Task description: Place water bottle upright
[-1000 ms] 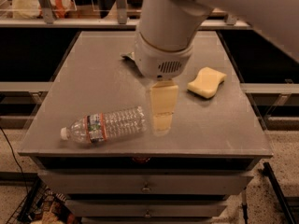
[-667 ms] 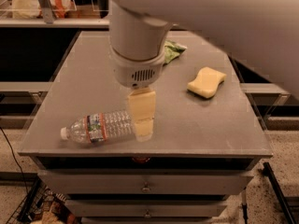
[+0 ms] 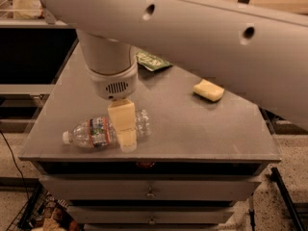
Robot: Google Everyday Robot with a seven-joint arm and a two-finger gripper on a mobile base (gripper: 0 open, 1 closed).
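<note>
The water bottle (image 3: 91, 133) lies on its side near the front left of the grey table (image 3: 192, 138), white cap pointing left and its orange-edged label band showing. My gripper (image 3: 126, 139) hangs straight down from the white wrist (image 3: 111, 83) and sits over the bottle's right half, hiding part of its body. Its cream tip reaches down to about the bottle's near side. I cannot tell whether it touches the bottle.
A yellow sponge (image 3: 208, 90) lies at the right of the table. A green packet (image 3: 151, 60) lies at the back, partly behind the arm. The big white arm (image 3: 216, 42) fills the upper view. The table's front edge is just below the bottle, with drawers (image 3: 151, 192) beneath.
My gripper has moved left, from beside the bottle's base to over its right half. The bottle still lies on its side in the same place.
</note>
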